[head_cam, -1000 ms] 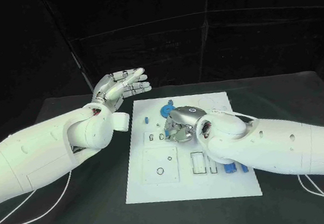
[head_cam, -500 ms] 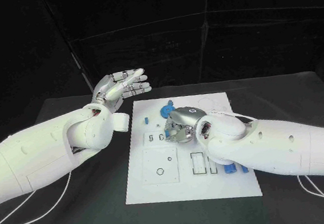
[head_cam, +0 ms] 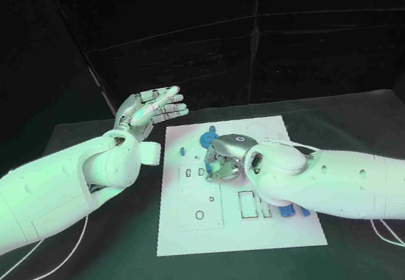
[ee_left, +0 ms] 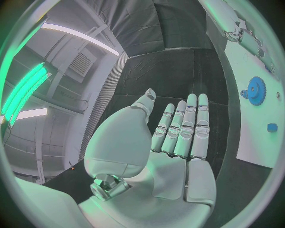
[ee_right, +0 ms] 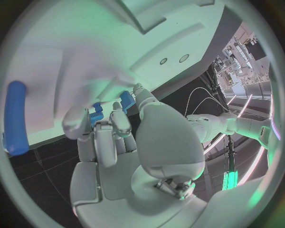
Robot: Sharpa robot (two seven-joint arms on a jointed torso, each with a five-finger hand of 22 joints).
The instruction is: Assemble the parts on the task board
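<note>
1. Our right hand (head_cam: 225, 156) pinches a small blue part (ee_right: 97, 114) low over the middle of the white board (head_cam: 202, 234).
2. Our left hand (head_cam: 150, 107) hovers beyond the board's far-left corner, fingers spread, holding nothing.
3. We judge the part could tilt or slip and miss its slot.

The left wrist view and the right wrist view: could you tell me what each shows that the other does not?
Left wrist view alone: the left hand, open with fingers straight and nothing in it, and a blue gear on the task board.
Right wrist view alone: the right hand, fingers closed round a small blue part, and a blue rod on the board.
Both share the white task board.
</note>
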